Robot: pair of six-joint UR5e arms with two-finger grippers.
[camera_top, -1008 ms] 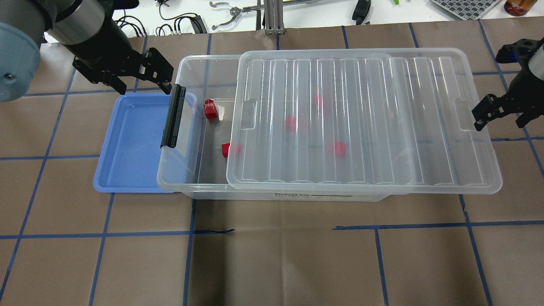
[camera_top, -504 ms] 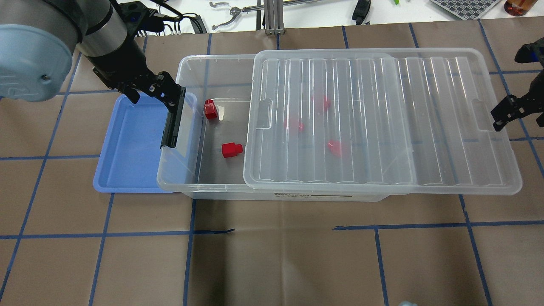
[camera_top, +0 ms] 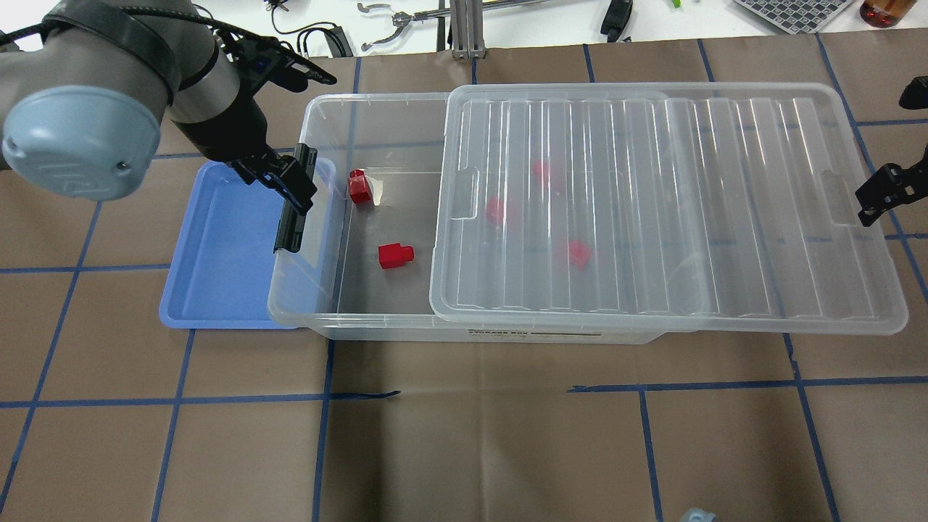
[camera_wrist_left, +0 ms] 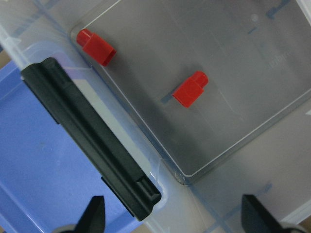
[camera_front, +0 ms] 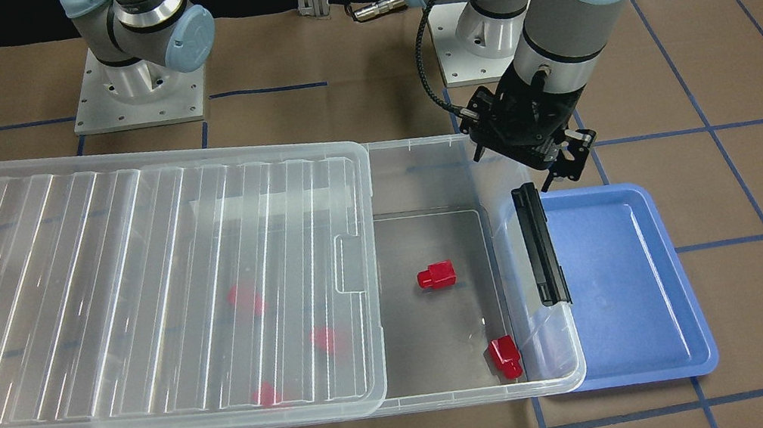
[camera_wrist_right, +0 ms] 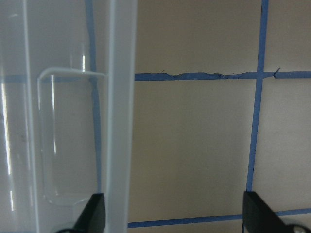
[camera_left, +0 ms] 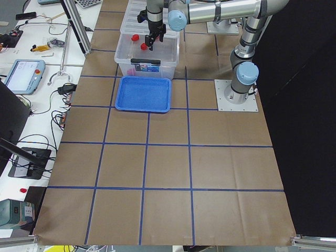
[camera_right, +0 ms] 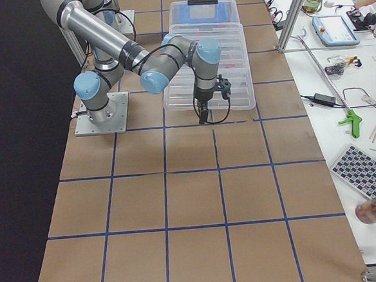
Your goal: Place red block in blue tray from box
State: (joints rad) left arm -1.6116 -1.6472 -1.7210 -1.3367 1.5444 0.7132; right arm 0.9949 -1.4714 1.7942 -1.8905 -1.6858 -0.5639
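The box (camera_top: 313, 290) is a clear bin with its ribbed lid (camera_top: 652, 203) slid toward my right, leaving the latch (camera_top: 293, 210) end uncovered. Two red blocks (camera_top: 359, 187) (camera_top: 395, 255) lie on the uncovered floor; they also show in the left wrist view (camera_wrist_left: 96, 46) (camera_wrist_left: 190, 89). Three more red blocks (camera_top: 578, 254) show blurred under the lid. The blue tray (camera_top: 225, 246) is empty and sits partly under the latch end. My left gripper (camera_top: 279, 181) is open and empty above the latch. My right gripper (camera_top: 888, 190) is open at the lid's far end, with the lid's rim (camera_wrist_right: 116, 111) between its fingers.
The table is brown paper with a grid of blue tape lines (camera_top: 478, 391). Tools and cables lie on the white bench (camera_top: 406, 22) beyond the table's far edge. Both arm bases (camera_front: 139, 84) stand behind the box in the front-facing view.
The lid has slid further to the right with my right gripper, uncovering the second red block. My left gripper has moved down over the box's latch end.
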